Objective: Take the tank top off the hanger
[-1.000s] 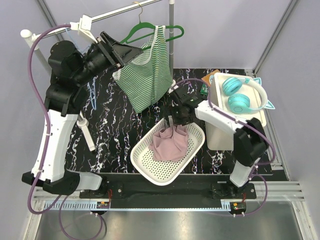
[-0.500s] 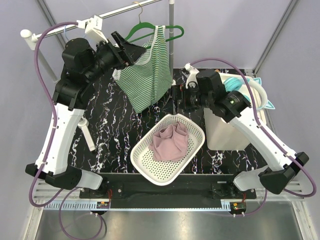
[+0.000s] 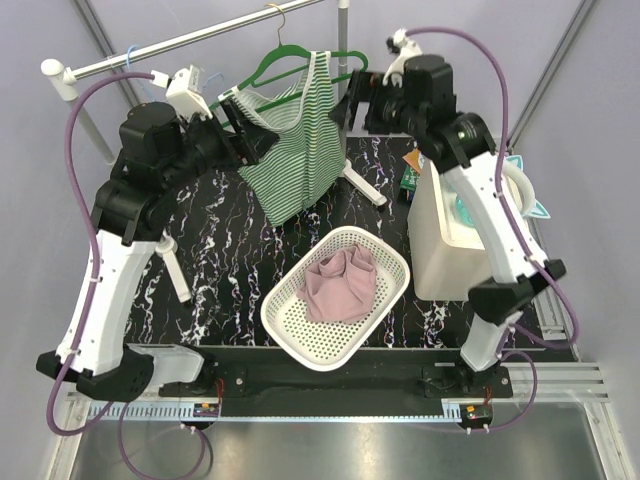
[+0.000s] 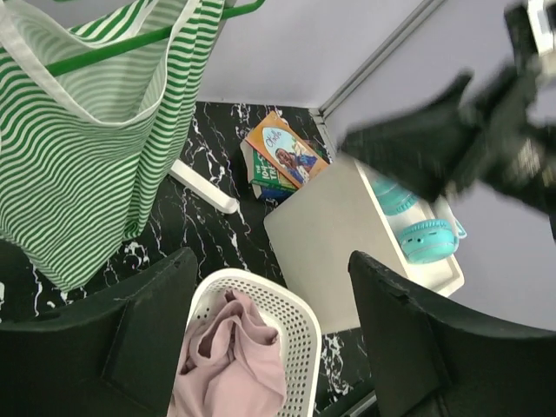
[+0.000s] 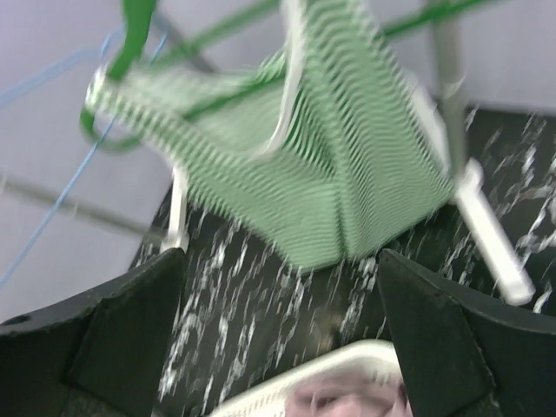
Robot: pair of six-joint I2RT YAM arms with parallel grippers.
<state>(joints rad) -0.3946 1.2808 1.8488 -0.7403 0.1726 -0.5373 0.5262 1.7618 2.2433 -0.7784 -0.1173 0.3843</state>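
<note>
A green-and-white striped tank top point(image 3: 300, 150) hangs on a green hanger point(image 3: 345, 66) from the metal rail point(image 3: 200, 35). It also shows in the left wrist view point(image 4: 87, 139) and, blurred, in the right wrist view point(image 5: 339, 165). My left gripper point(image 3: 258, 120) is open and empty, raised just left of the top. My right gripper point(image 3: 345, 106) is open and empty, raised just right of the top near the hanger's right end. Neither touches the cloth.
A white perforated basket point(image 3: 290, 325) holding a pink garment point(image 3: 340, 285) sits under the top. A white box point(image 3: 440, 250) with teal headphones point(image 4: 426, 239) stands at right, books point(image 4: 282, 156) behind it. The rack's white foot point(image 3: 365, 188) lies on the black marbled table.
My right arm has swung up from over the basket to the hanger's right side. My left gripper has dropped back a little to the left of the top.
</note>
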